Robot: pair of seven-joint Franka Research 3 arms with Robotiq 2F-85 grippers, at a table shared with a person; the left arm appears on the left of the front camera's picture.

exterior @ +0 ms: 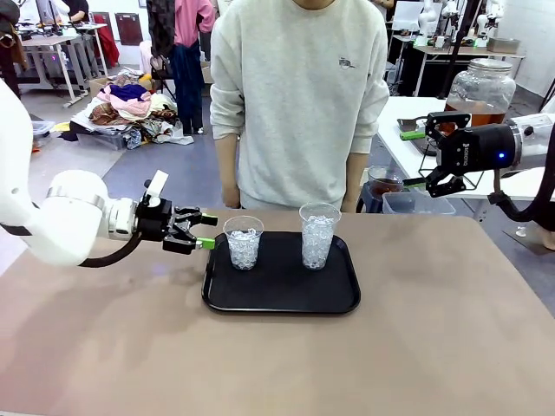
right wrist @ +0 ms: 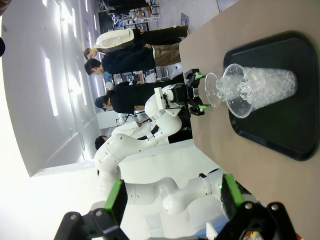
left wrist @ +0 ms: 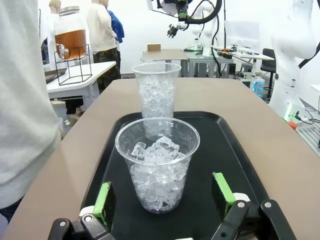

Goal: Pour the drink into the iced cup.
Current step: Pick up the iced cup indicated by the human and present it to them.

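Two clear plastic cups of ice stand on a black tray [exterior: 282,299]: a shorter left cup [exterior: 244,243] and a taller right cup [exterior: 318,235]. My left gripper [exterior: 206,232] is open at the tray's left edge, its fingertips just short of the left cup. In the left wrist view that cup [left wrist: 157,167] stands in line with the gap between the green pads [left wrist: 103,200], and the taller cup [left wrist: 156,90] stands behind it. The drink [exterior: 475,113], amber liquid in a glass dispenser jar [exterior: 481,82], sits on a side table at the far right. My right gripper [exterior: 416,159] hangs open in the air left of the jar, holding nothing.
A person in a grey sweatshirt [exterior: 299,95] stands at the table's far edge behind the tray. A clear bin [exterior: 418,203] sits low beside the white side table [exterior: 408,147]. The jar rests on a black wire stand [left wrist: 72,70]. Brown tabletop [exterior: 434,347] lies bare around the tray.
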